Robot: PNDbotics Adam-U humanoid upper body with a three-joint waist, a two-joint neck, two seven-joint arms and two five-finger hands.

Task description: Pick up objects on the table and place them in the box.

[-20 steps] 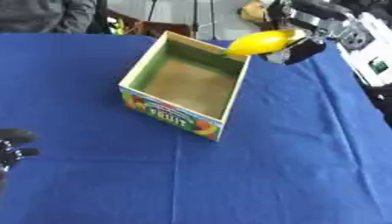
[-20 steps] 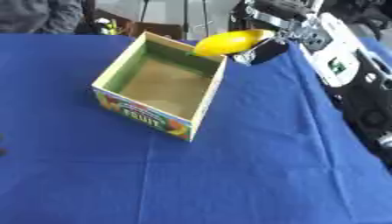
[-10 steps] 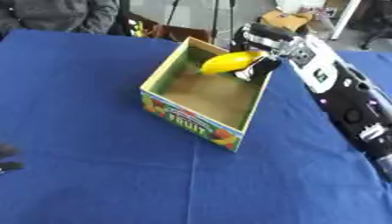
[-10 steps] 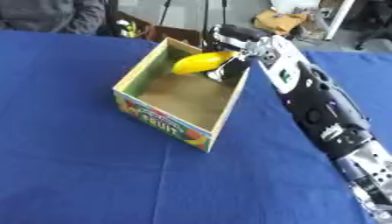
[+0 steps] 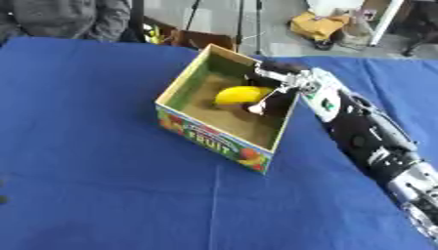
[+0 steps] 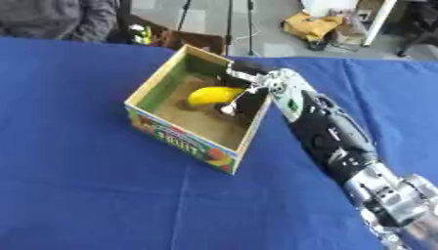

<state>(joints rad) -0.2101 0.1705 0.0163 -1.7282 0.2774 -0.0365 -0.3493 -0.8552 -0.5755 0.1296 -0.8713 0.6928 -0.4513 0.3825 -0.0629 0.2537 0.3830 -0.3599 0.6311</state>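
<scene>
Inside the box point(image 5: 221, 144), banana point(image 5: 240, 94) against fingers point(image 5: 259, 105)

1. Both views are evenly and brightly lit; no strong glare is seen on the blue table point(image 5: 102, 185).
2. Soft shadow is cast inside the box point(image 5: 224, 140), beneath the right hand point(image 5: 272, 93).
3. The whole picture is softened by blur; the print on the box front is smeared.
4. The floor beyond the table's far edge is rendered paler and out of focus.
</scene>
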